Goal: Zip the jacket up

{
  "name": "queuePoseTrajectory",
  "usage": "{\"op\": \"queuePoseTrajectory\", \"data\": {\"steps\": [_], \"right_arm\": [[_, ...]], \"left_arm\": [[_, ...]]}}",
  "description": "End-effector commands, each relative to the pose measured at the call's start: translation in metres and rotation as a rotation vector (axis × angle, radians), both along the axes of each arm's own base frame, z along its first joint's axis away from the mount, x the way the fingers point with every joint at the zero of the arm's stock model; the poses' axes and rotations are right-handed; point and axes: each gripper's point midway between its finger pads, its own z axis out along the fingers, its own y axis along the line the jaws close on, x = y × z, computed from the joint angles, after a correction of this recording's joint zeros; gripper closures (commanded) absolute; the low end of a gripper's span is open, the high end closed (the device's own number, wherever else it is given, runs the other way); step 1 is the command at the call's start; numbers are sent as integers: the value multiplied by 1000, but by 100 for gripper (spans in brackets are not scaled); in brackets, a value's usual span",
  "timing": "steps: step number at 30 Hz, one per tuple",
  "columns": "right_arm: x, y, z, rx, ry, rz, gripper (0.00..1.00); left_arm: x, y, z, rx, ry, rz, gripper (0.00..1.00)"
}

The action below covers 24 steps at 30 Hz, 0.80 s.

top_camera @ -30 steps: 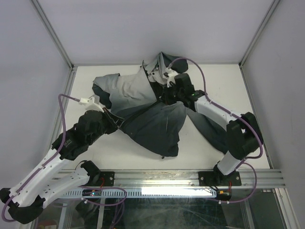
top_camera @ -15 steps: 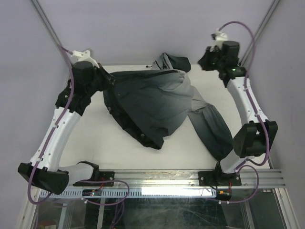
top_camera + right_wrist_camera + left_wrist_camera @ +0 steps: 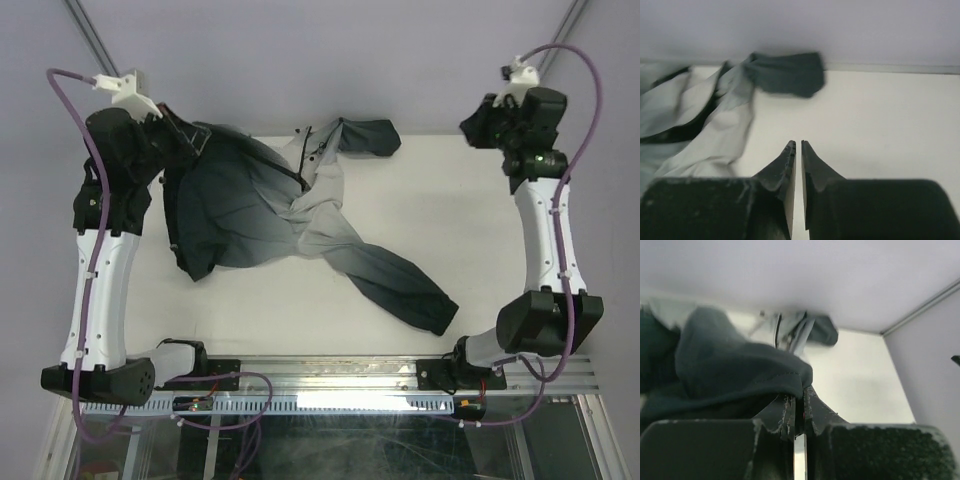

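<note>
While left end effector clamps a dark fold of jacket at upper left, right end effector has swung clear to upper right, closed and empty. Jacket sprawls across desk, sleeve flung lower right. Front looks unzipped, so zipping is likely not begun.

A white table is enclosed by pale walls; a metal rail is mounted along its near edge.
</note>
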Motion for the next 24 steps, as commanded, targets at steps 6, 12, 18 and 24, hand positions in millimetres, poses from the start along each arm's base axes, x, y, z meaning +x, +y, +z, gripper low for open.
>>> {"op": "queuePoseTrajectory", "data": {"steps": [6, 12, 18, 24], "right_arm": [[-19, 191, -72, 63, 45, 444, 60], [30, 257, -129, 137, 146, 391, 41], [83, 311, -176, 194, 182, 342, 30], [124, 330, -228, 166, 210, 212, 28]], "left_arm": [[-42, 44, -139, 12, 278, 266, 100], [-66, 80, -159, 39, 265, 466, 100], [-73, 80, -176, 25, 293, 470, 100], [-70, 82, -189, 44, 322, 482, 100]]}}
